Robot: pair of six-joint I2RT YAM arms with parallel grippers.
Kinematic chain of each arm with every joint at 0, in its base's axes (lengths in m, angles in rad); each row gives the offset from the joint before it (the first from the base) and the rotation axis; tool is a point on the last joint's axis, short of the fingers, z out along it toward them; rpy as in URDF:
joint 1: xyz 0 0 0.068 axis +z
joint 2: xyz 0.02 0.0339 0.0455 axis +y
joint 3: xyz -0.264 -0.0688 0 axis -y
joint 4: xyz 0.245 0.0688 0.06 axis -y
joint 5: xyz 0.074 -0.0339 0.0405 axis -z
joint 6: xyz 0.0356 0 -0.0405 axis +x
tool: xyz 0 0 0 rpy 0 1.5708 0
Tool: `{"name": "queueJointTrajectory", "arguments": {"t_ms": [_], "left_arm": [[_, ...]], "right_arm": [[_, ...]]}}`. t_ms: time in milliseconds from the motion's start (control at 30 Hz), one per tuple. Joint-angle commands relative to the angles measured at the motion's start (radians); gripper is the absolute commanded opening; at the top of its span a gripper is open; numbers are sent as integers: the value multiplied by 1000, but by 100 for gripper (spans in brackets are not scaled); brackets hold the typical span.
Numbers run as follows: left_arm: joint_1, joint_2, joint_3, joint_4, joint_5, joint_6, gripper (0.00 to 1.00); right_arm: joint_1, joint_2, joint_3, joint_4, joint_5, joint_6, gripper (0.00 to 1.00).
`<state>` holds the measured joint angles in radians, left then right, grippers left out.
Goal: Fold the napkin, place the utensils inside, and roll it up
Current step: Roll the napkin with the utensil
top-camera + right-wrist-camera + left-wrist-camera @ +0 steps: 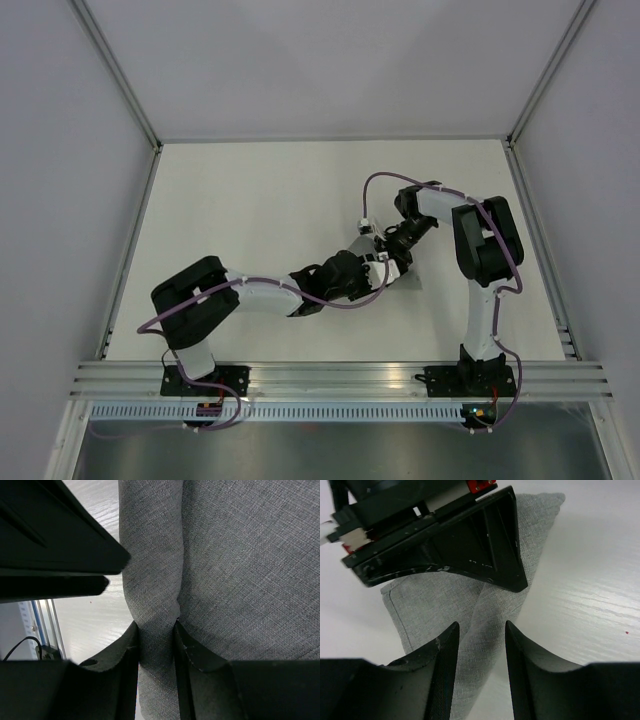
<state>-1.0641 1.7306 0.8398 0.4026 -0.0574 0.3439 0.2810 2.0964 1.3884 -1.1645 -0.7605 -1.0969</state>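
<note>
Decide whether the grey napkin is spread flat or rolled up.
Partly rolled: the napkin bunches into a thick roll pinched in the right gripper, with flat cloth beside it.

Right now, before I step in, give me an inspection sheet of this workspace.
surface: white table, faint wood grain.
job's things: grey napkin, partly rolled; utensils not in view.
clutter: nothing seen.
grippers: right jaws pinch the napkin's roll; left jaws straddle it, grip unclear.
cables: purple cable looped along each arm.
surroundings: metal rail at the near edge; pale walls.
</note>
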Motion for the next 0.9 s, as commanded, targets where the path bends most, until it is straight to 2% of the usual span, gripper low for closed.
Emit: {"name": "queueJointTrajectory", "arguments": {"t_ms": [0, 400, 567, 867], "left_arm": [[-22, 53, 71, -53, -53, 121, 47], [-34, 161, 165, -149, 33, 133, 47], [-34, 161, 170, -171, 79, 113, 47], [-13, 201, 179, -165, 74, 103, 48]], "right_arm": [[-5, 71, -17, 6, 90, -60, 17], [-17, 99, 4, 12, 90, -40, 17], [-17, 103, 6, 17, 95, -34, 17], [-19, 114, 9, 19, 98, -26, 17]]}}
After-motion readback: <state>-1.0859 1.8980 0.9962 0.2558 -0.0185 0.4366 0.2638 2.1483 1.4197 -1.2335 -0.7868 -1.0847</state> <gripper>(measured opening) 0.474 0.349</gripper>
